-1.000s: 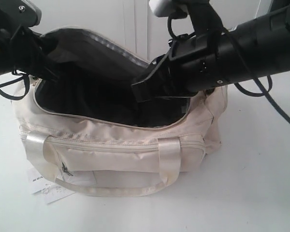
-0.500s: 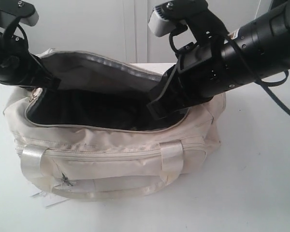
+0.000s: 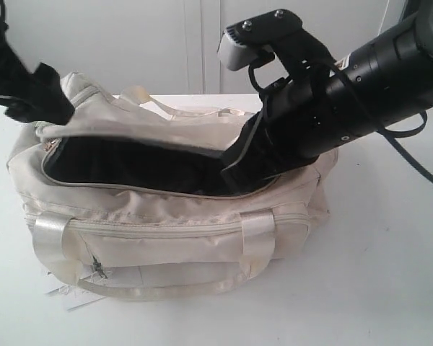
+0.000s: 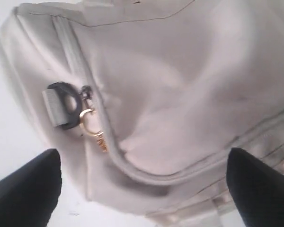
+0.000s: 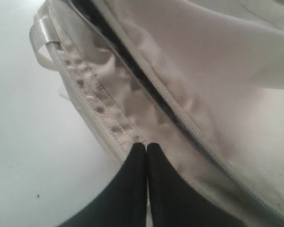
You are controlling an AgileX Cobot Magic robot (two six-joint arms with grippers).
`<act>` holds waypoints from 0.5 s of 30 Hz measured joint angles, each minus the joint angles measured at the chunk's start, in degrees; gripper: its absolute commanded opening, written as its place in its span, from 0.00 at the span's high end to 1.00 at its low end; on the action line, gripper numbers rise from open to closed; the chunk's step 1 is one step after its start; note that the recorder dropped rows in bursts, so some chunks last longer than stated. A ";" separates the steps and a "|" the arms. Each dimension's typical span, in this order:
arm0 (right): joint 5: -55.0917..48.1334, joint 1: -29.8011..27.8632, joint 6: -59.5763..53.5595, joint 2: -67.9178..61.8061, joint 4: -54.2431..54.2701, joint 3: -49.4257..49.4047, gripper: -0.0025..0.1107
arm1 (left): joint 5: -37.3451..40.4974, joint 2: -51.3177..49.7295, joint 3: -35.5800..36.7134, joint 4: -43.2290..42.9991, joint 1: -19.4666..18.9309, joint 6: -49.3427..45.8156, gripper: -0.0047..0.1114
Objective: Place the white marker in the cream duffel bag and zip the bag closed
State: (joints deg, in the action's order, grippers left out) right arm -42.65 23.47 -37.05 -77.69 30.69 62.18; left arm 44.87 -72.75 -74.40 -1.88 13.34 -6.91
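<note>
exterior view first: what container is there, and what sits in it?

— one large soft cream fabric duffel bag [image 3: 166,241], standing on the white table [image 3: 390,288] with its curved top zipper undone. the mouth gapes and shows only dark lining [image 3: 130,162]. the slim white marker shows in none of the views, so i cannot tell whether it lies inside.

and the arms?

— two. the right gripper [image 3: 229,167] reaches into the mouth at the bag's right end. in the right wrist view its black fingers [image 5: 132,179] are pressed flat together with nothing between them, tips against the cream edge just beside the zipper teeth [image 5: 189,127].

the left one?

— in the left wrist view the left gripper [image 4: 142,153] has its fingers spread wide and holds nothing. it hovers over the bag's end panel. in the exterior view it sits up at the bag's left end, apart from the fabric as far as i can tell.

count the fittings for me.

— two shiny cream strap handles: the front handle [image 3: 166,288] hanging down the near wall, the rear handle [image 3: 180,109] lying behind the opening. one black d-ring [image 4: 61,106] in the left wrist view, with one gold clasp [image 4: 91,126] just beside it. one small pull [image 3: 95,268] on the front pocket zipper. two white paper tags [image 3: 65,295] peeking from under the bag's near left corner.
</note>
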 measured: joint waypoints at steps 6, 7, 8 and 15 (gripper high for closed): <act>-4.05 0.00 -0.40 0.00 3.71 0.00 0.98 | 5.70 5.96 -0.68 -14.56 0.00 2.54 0.18; -4.05 0.00 -1.47 0.00 6.20 0.00 0.98 | 5.59 6.57 -0.68 -16.24 0.00 3.33 0.21; -4.05 0.00 -3.22 0.00 8.70 0.00 0.98 | 5.19 6.93 -0.68 -17.37 0.00 3.89 0.26; -2.97 2.76 -20.40 -1.03 32.90 0.81 0.98 | 0.68 4.26 -0.68 -20.66 -1.89 8.79 0.95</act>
State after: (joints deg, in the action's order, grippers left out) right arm -45.62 26.22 -57.45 -78.72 63.59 62.99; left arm 45.55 -68.49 -75.09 -22.54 11.46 1.88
